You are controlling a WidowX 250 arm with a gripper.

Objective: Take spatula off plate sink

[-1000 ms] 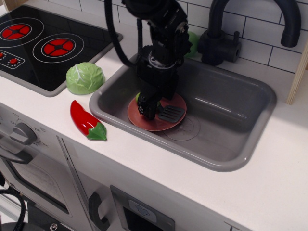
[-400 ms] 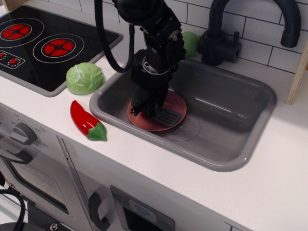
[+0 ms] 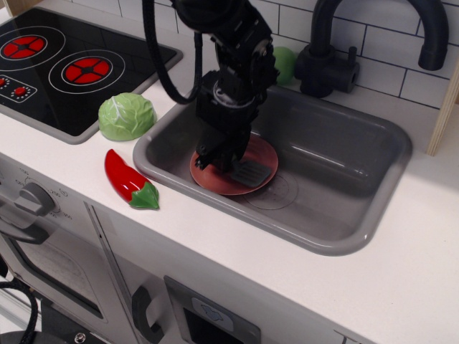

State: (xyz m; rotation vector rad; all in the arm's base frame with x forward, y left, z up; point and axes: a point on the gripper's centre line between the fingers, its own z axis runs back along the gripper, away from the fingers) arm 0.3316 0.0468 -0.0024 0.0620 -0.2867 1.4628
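While jaws grip its handle, spatula overlies plate.

1. Sink is set into counter, right of stovetop.
2. Plate is laid in sink's left part, near front-left wall.
3. Spatula blade is seen on plate's right side; handle hidden under gripper.
4. Cabbage is placed btwn stovetop & sink; chili pepper just in front of it.
5. Faucet is mounted behind sink.
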